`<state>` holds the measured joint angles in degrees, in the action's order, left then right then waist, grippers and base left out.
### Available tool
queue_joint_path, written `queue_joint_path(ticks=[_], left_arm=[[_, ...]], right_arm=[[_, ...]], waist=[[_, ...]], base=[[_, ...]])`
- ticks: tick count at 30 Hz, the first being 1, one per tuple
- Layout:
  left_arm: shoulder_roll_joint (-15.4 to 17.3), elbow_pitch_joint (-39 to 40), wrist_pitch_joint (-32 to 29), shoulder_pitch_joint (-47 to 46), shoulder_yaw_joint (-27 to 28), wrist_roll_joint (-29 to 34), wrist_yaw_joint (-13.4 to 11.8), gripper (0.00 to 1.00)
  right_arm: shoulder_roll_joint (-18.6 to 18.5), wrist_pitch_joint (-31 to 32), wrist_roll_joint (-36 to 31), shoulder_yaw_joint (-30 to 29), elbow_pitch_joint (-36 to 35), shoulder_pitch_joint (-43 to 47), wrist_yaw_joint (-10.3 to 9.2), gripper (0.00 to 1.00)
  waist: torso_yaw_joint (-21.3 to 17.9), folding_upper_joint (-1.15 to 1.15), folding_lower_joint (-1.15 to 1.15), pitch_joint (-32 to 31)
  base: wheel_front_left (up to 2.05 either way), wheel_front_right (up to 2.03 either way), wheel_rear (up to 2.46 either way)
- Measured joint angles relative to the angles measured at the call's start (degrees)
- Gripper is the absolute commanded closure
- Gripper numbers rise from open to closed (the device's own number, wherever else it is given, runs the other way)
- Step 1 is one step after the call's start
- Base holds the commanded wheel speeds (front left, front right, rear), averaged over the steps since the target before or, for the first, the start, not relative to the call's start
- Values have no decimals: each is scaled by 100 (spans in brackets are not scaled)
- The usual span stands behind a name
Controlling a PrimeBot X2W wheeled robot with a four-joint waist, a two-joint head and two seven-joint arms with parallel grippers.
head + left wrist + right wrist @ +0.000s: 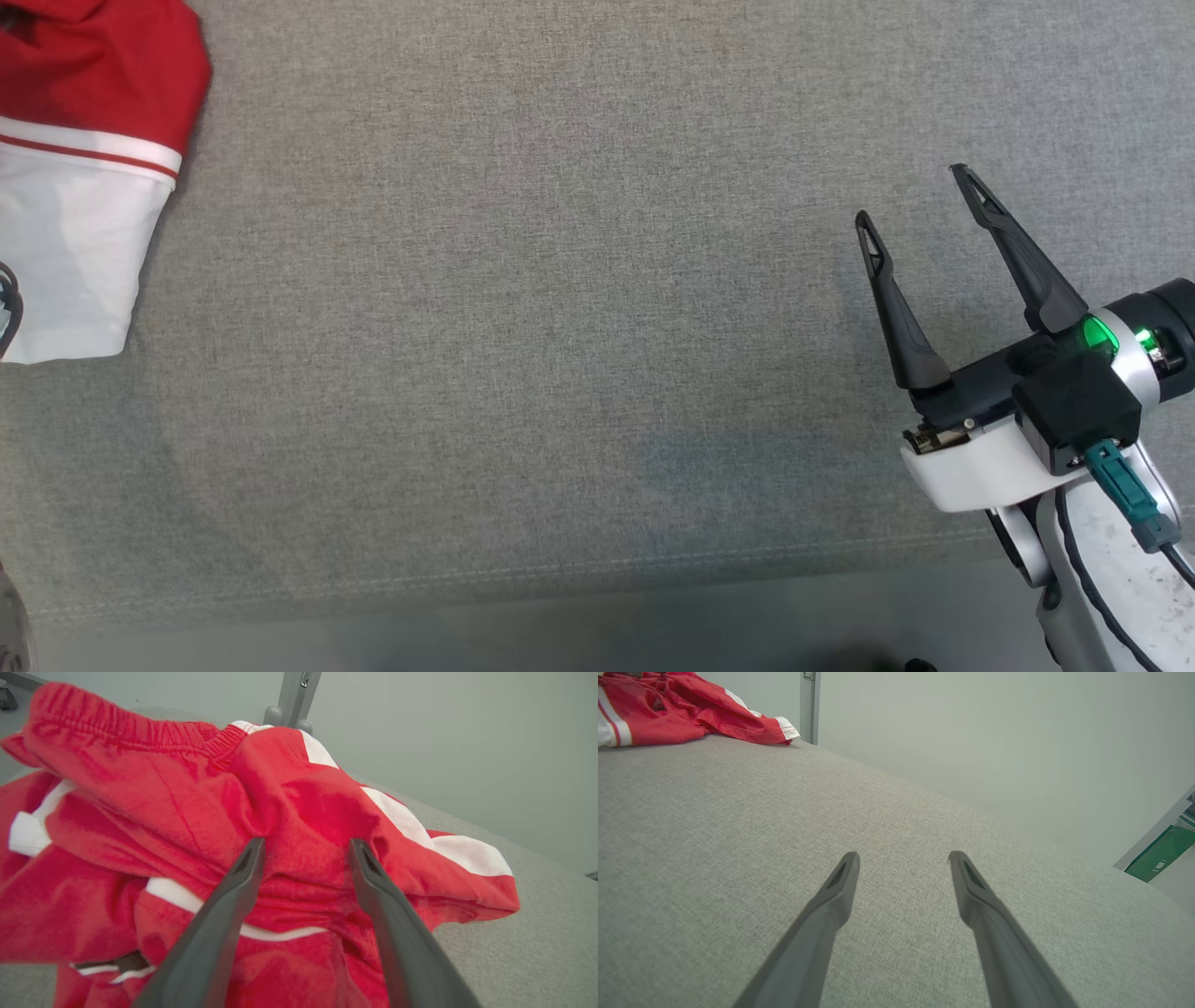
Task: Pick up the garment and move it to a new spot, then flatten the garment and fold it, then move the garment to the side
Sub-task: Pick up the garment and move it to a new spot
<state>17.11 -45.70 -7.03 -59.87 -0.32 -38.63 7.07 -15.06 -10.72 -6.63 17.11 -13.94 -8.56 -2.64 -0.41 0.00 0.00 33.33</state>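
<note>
The garment (93, 140) is red with white panels and stripes, and lies crumpled at the far left of the grey surface. In the left wrist view the garment (187, 812) is very close, its elastic waistband on top. My left gripper (306, 844) is open, its fingertips pushed into a red fold that bulges between them. My right gripper (913, 196) hovers open over bare grey fabric at the right, far from the garment, with nothing between its fingers. In the right wrist view the right gripper (903, 856) points across the surface, and the garment (668, 714) lies at the far upper left.
The grey fabric surface (560, 327) has a stitched front edge (560, 569) near the bottom of the head view. A metal post (292, 700) stands behind the garment. A green box (1162, 851) sits beyond the surface's far right edge.
</note>
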Motion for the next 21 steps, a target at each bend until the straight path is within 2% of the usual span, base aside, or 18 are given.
queue_joint_path(ticks=[2,4,9,15,21], left_arm=[[16,-35,0,0,-67,0,0,73],[33,-66,1,0,-108,-1,0,100],[12,-132,40,0,-290,-59,0,100],[-84,246,625,-146,-412,-205,0,100],[-483,1212,1091,-309,-1403,-174,0,100]], right_arm=[[0,1,0,1,-32,3,0,0],[0,3,0,0,-66,9,0,0],[-10,18,1,-33,-77,96,-46,0],[34,-4,13,-35,-22,109,-49,0],[137,-108,171,-4,229,108,-57,0]], waist=[[-8,0,0,4],[-17,0,0,3],[-3,0,0,-41],[70,0,0,-184],[181,0,0,-441]], base=[[0,0,0],[0,0,0],[0,0,0],[0,0,0],[0,0,0]])
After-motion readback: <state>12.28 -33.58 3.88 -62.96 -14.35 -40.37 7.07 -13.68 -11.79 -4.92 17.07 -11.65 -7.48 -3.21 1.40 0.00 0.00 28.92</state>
